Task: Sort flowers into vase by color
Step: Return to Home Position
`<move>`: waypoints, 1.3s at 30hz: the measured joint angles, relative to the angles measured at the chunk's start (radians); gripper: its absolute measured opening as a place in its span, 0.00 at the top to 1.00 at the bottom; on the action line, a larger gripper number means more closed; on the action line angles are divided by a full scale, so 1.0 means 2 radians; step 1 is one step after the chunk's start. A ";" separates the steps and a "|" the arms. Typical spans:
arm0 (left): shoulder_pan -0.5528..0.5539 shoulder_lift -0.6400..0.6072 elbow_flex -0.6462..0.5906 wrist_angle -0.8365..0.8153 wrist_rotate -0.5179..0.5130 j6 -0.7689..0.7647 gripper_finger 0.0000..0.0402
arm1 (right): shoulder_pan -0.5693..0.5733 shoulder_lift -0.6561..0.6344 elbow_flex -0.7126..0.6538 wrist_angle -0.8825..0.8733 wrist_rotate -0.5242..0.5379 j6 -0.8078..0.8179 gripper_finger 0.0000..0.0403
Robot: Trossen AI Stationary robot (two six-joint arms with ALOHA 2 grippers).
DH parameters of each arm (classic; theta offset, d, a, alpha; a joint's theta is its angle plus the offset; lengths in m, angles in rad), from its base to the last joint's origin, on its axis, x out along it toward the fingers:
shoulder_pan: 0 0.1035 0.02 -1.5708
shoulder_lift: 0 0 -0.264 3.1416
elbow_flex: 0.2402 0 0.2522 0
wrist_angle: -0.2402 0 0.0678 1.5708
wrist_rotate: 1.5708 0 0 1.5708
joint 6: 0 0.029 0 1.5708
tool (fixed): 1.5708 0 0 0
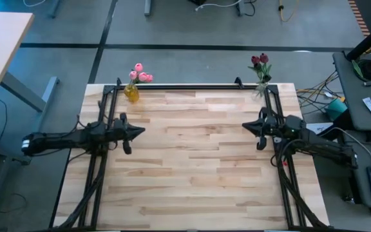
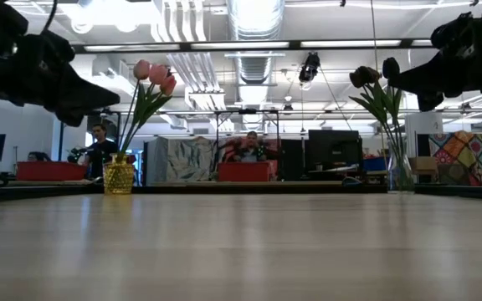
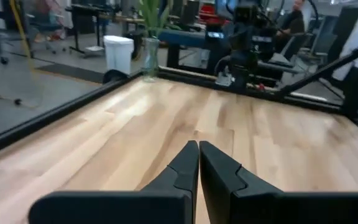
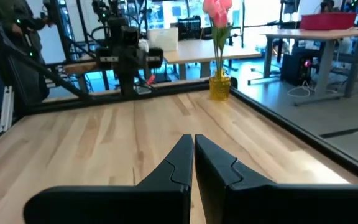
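Several pink tulips [image 1: 140,72] stand with their stems in a yellow glass vase [image 1: 131,93] at the table's far left corner; they also show in the low view [image 2: 153,75] and the right wrist view [image 4: 217,9]. Dark maroon tulips [image 1: 259,61] stand in a clear vase [image 2: 400,171] at the far right corner. My left gripper [image 1: 143,131] is shut and empty at the left side, raised above the table. My right gripper [image 1: 244,127] is shut and empty at the right side, also raised.
Black frame rails [image 1: 192,86] run along the table's far edge and down both sides. The wood tabletop [image 1: 192,161] lies bare between the two arms. People sit at desks in the room beyond the table [image 2: 249,150].
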 joint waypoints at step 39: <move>0.009 -0.001 0.025 -0.079 -0.005 0.007 1.00 | 0.000 0.024 -0.029 0.038 0.058 -0.007 0.98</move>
